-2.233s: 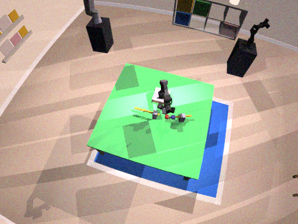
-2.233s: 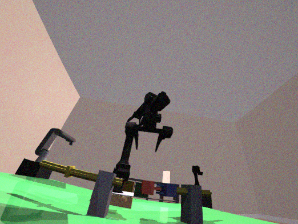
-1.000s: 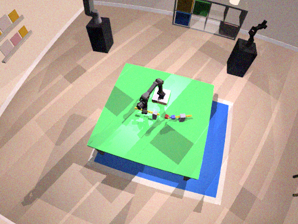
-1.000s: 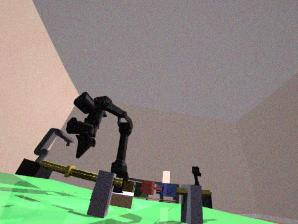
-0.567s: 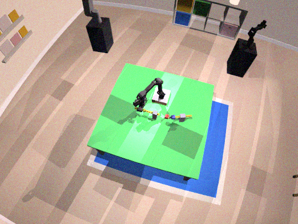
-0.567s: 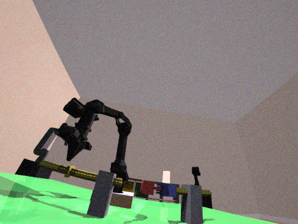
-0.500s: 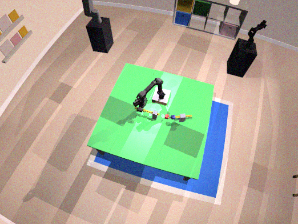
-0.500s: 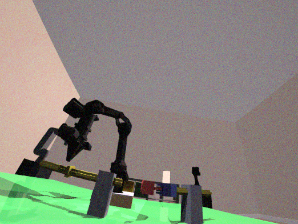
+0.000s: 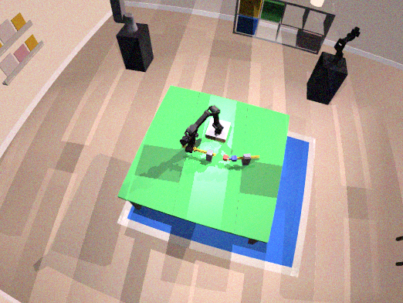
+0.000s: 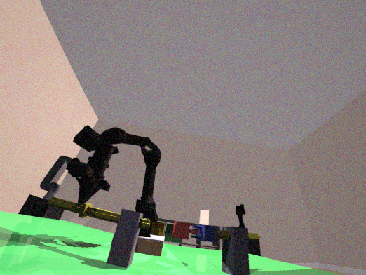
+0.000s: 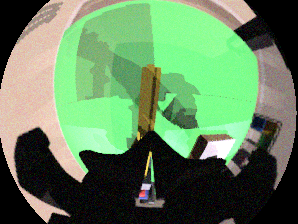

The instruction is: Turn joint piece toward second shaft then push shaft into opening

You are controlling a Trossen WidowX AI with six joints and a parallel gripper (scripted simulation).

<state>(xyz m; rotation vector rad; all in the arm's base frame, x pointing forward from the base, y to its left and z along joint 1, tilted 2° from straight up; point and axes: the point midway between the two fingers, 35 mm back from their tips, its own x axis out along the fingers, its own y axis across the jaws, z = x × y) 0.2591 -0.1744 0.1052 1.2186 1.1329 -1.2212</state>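
The yellow second shaft (image 9: 202,151) (image 10: 105,214) (image 11: 149,95) runs through the left grey block (image 9: 209,156) (image 10: 124,240). Its near end sticks out toward the red joint piece (image 9: 225,158) (image 10: 181,230), with a gap between them. The red piece is hinged to a blue part (image 9: 234,158) (image 10: 209,233) on the fixed shaft (image 9: 255,157) in the right grey block (image 9: 246,159) (image 10: 235,250). Its opening is too small to see clearly. My gripper (image 9: 189,149) (image 10: 83,201) (image 11: 151,133) is shut and empty. Its tips are down at the second shaft, beside the raised collar (image 10: 85,210); contact is unclear.
The arm's pale base block (image 9: 211,134) (image 10: 150,246) (image 11: 220,147) stands behind the shafts on the green table (image 9: 216,201). Black pedestals (image 9: 136,48) (image 9: 326,79) and a shelf (image 9: 279,27) stand away from the table.
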